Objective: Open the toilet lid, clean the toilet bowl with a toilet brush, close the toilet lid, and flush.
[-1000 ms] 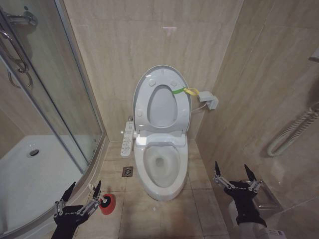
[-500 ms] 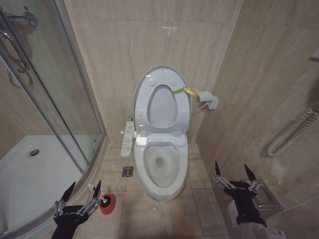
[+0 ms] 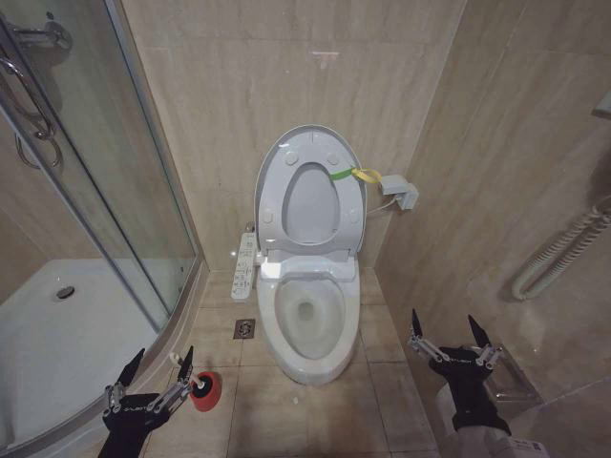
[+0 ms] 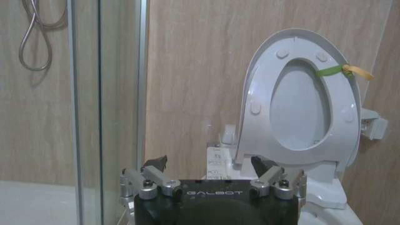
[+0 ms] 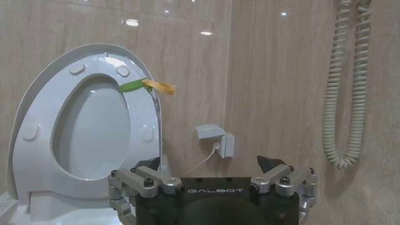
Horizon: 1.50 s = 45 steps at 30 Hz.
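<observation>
The toilet lid (image 3: 310, 205) stands raised against the back wall, with the ring seat up in front of it and a yellow-green strap (image 3: 355, 175) on its edge. Below it the white toilet bowl (image 3: 307, 320) lies uncovered. The toilet brush (image 3: 178, 362) stands in its red holder cup (image 3: 206, 390) on the floor, left of the bowl. My left gripper (image 3: 162, 355) hangs open just left of the brush, holding nothing. My right gripper (image 3: 442, 324) is open and low, right of the bowl. The wrist views show the open left gripper (image 4: 208, 163) and right gripper (image 5: 208, 164) facing the lid (image 4: 300, 108) (image 5: 93, 126).
A glass shower enclosure (image 3: 105, 191) with a white tray (image 3: 57, 334) closes off the left. A button panel (image 3: 244, 267) and a floor drain (image 3: 244, 329) lie left of the bowl. On the right are a wall box (image 3: 401, 194) and a coiled hose (image 3: 563, 248).
</observation>
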{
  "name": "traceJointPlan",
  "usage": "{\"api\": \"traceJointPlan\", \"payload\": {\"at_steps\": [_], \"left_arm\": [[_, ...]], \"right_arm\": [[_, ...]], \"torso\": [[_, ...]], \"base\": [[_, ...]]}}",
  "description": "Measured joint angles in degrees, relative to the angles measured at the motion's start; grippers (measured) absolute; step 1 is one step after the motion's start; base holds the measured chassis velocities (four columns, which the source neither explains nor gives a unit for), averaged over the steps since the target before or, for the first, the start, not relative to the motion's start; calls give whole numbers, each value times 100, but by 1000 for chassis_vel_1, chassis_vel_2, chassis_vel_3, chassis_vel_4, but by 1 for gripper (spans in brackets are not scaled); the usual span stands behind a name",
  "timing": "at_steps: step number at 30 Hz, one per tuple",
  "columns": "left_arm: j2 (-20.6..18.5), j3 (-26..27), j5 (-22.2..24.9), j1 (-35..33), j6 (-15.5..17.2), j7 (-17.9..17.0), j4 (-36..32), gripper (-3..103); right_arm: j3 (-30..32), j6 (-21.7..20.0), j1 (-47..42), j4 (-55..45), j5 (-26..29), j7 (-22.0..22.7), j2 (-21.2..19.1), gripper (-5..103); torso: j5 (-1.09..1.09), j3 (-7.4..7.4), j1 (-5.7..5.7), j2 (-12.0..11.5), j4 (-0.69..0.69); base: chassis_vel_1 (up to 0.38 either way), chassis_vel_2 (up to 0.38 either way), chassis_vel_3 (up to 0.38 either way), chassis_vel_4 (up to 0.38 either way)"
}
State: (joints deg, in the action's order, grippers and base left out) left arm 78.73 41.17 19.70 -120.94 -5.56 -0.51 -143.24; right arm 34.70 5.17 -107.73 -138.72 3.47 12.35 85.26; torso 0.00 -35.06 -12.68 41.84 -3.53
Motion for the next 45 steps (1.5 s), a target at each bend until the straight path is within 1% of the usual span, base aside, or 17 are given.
{"api": "traceJointPlan", "payload": {"at_steps": [12,15,16,19,20,23,25,27,28,30,31,32,33,34,35,36,45], "left_arm": [[0,0,0,0,0,0,0,92],[0,0,0,0,0,0,0,92],[0,0,0,0,0,0,0,92],[0,0,0,0,0,0,0,92],[0,0,0,0,0,0,0,92],[0,0,0,0,0,0,0,92],[0,0,0,0,0,0,0,92],[0,0,0,0,0,0,0,92],[-1,-2,0,1,0,1,0,92],[-1,3,0,0,0,-2,0,92],[0,-1,0,1,0,1,0,92],[-3,1,0,0,0,-1,0,92],[0,-1,0,1,0,1,0,92],[0,0,0,0,0,0,0,92],[0,0,0,0,0,0,0,92],[-1,-1,0,1,0,0,0,92],[-1,-1,0,1,0,0,0,92]], "right_arm": [[-11,-37,56,42,0,-15,6,100],[-133,-379,523,403,-1,-188,78,100],[-133,-379,523,403,-1,-188,78,100],[-294,-831,1130,875,-10,-425,179,100],[-294,-831,1130,875,-10,-425,179,100],[-467,-1320,1781,1381,-24,-678,280,100],[-508,-1431,1933,1497,-27,-737,304,100],[-617,-1745,2352,1823,-35,-896,374,100],[-653,-1815,2550,1957,-37,-888,399,100],[-571,-1710,2661,1973,-40,-717,365,100],[-470,-1589,2710,1956,-42,-535,314,100],[-431,-1512,2698,1918,-41,-412,307,100],[-392,-1468,2670,1867,-45,-354,298,100],[-364,-1451,2631,1810,-45,-326,286,100],[-364,-1451,2631,1810,-45,-326,286,100],[-342,-1448,2560,1738,-36,-310,251,100],[-588,-1482,2617,1779,73,-363,147,100]], "torso": [[-1,0,0,0,-1],[0,0,0,0,0],[0,0,0,0,0],[0,0,0,0,1],[0,0,0,0,1],[0,0,0,0,1],[-1,0,0,0,1],[0,0,0,0,0],[4,-1,0,-1,4],[6,-1,-1,-1,6],[-4,-1,-2,-1,4],[-2,-1,-1,-1,-3],[0,-1,-2,-1,-3],[2,-1,-1,-1,1],[2,-1,-1,-1,1],[-1,0,0,-1,-5],[0,0,0,-1,1]], "base": [[0,0,0,0],[0,0,0,0],[0,0,0,0],[0,0,0,0],[0,0,0,0],[0,0,0,0],[0,0,0,0],[0,0,0,0],[0,0,0,0],[0,0,0,0],[0,0,0,0],[0,0,0,0],[0,0,0,0],[0,0,0,0],[0,0,0,0],[0,0,0,0],[0,0,0,0]]}}
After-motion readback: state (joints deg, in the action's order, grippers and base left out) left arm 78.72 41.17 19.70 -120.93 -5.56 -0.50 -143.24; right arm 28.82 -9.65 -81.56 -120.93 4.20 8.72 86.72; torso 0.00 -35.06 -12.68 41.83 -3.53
